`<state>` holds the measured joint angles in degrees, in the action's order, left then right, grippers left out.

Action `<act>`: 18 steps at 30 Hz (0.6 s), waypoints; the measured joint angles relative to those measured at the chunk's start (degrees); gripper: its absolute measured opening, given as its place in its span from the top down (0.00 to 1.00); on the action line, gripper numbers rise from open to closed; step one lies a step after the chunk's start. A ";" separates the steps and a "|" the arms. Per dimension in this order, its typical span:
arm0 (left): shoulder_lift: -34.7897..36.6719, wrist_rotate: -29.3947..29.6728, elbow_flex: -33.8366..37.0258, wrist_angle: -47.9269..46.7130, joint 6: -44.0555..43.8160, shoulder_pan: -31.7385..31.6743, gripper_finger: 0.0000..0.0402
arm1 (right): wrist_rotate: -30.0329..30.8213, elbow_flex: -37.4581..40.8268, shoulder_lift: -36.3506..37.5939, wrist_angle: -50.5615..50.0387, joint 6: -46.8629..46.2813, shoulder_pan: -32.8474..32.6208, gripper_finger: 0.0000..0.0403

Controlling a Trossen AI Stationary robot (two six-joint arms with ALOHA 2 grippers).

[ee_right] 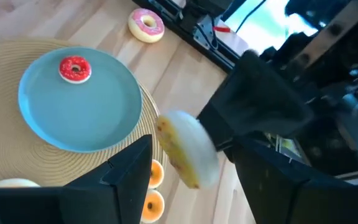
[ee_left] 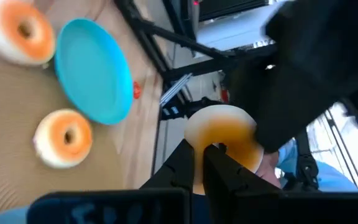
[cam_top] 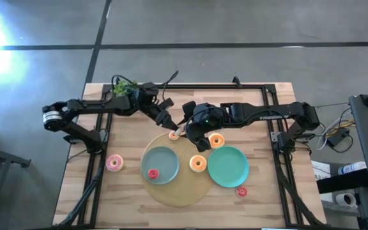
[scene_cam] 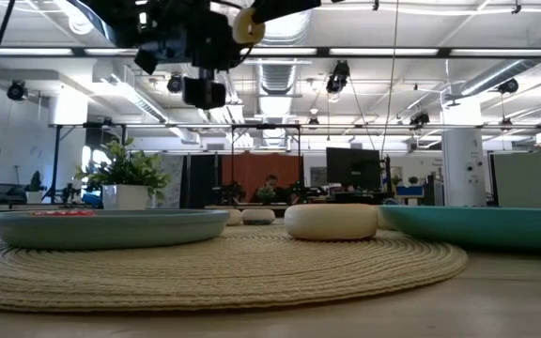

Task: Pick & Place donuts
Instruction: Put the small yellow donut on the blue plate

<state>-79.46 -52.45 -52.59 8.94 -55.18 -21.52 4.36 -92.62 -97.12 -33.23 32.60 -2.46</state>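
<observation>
My left gripper [cam_top: 169,125] is shut on an orange-iced donut [cam_top: 174,135] and holds it high above the far edge of the woven mat; the low view shows that donut [scene_cam: 249,24] well up in the air. My right gripper [ee_right: 194,165] is open. Its two fingers stand on either side of the same donut [ee_right: 187,155] without touching it. Two more orange donuts [cam_top: 216,140] [cam_top: 198,163] lie by the green plate [cam_top: 232,174]. A red donut [cam_top: 153,173] lies in the grey-blue plate [cam_top: 165,158]. A pink donut [cam_top: 114,163] and a small red one [cam_top: 241,190] lie on the bare table. My left gripper pinches the orange donut between its two fingers at the ring's rim [ee_left: 211,138], on the side nearest the gripper. The fingers [ee_left: 185,163] slant down at it from the table's left. The donut is lifted clear of the table and stands on edge.
A round woven mat [cam_top: 179,191] lies under both plates. A small potted plant [cam_top: 124,87] stands at the table's far left, behind my left arm. Dark frame rails [cam_top: 280,166] run along the table's sides. Bare wood shows at the near left and near right corners.
</observation>
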 joint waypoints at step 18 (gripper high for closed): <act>-2.45 0.86 -1.25 -2.52 2.04 0.72 1.00 | 0.17 0.02 -0.46 -3.19 -2.45 0.04 0.79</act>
<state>-81.91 -51.58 -53.84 6.42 -53.14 -20.80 4.54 -92.60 -97.58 -36.42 30.15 -2.42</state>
